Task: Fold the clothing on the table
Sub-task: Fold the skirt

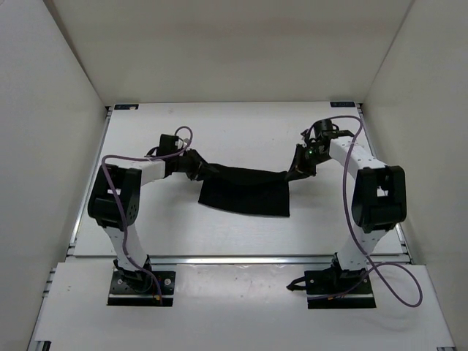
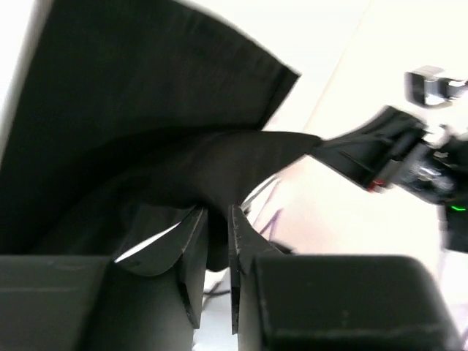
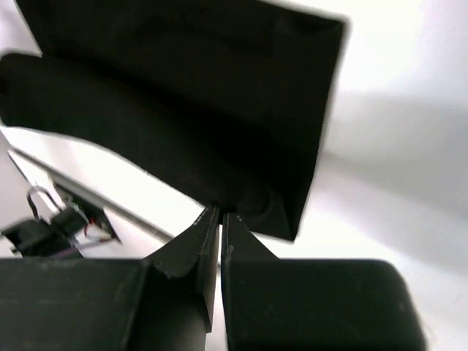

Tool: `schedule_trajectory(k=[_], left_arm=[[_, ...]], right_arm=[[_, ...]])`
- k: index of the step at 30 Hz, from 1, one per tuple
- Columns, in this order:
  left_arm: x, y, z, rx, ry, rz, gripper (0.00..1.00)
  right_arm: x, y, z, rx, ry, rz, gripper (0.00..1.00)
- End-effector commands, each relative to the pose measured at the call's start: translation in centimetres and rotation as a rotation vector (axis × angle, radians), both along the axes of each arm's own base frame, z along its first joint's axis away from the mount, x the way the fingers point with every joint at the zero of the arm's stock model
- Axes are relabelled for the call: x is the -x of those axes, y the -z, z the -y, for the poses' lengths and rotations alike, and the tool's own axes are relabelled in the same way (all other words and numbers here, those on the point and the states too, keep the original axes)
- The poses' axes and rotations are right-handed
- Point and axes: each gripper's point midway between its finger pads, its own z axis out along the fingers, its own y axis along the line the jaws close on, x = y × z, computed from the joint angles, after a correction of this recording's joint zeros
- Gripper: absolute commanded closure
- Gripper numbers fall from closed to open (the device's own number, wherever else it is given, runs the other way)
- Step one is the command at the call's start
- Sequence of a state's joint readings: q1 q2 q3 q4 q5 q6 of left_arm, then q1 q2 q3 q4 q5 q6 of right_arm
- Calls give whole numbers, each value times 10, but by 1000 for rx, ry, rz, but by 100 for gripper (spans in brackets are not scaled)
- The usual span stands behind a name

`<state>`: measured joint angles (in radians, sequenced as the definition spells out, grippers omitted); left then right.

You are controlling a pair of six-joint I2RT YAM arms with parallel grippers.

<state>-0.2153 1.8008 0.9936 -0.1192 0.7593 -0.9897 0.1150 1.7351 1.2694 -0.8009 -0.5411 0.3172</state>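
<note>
Black cloth strung between two grippers at mid-table

The clothing (image 1: pixel 245 194) sits near the middle of the table (image 1: pixel 241 131). Its far edge is drawn into a narrow, slightly sagging band from the left gripper (image 1: pixel 196 168) to the right gripper (image 1: pixel 296 172), and its body spreads toward the near side and ends in a straight hem. In the left wrist view the left jaws stand a little apart with a bunched fold lying in the gap, and I cannot tell whether they pinch it. The right fingertips (image 3: pixel 208 227) are closed together on the cloth's edge. Bare white surface lies beyond the band up to the black corner marks (image 1: pixel 125 107), and between the hem and the near rail. The walls (image 1: pixel 44 146) stand well apart from both grippers.
</note>
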Motion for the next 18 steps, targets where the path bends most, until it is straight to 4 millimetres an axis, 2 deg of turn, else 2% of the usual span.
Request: schedule_trajectory(k=[1, 3, 4, 6, 8, 9, 12, 15, 16, 18], left_arm=[[-48, -45, 7, 155, -56, 106, 72], [-60, -47, 3, 210, -110, 88, 68], [-67, -54, 0, 251, -139, 107, 57], [-76, -67, -7, 311, -184, 168, 56], [-75, -64, -19, 308, -226, 163, 56], [-73, -63, -22, 297, -223, 163, 56], [-61, -51, -35, 241, -236, 162, 55], [-38, -25, -41, 170, -205, 125, 51], [-29, -10, -43, 128, -191, 102, 48], [-20, 2, -50, 57, -158, 127, 48]], right_arm=[[-43, -3, 10, -17, 25, 92, 98], [-60, -2, 17, -27, 55, 116, 72], [-66, -3, 22, -21, 75, 134, 69], [-76, -10, 26, -21, 104, 182, 67], [-73, -6, 29, -15, 128, 185, 63], [-69, -11, 29, -16, 130, 197, 62], [-52, 2, 34, 4, 117, 160, 58], [-22, 28, 33, 28, 99, 92, 53], [-19, 28, 31, 43, 96, 102, 53], [-6, 39, 35, 91, 98, 81, 53]])
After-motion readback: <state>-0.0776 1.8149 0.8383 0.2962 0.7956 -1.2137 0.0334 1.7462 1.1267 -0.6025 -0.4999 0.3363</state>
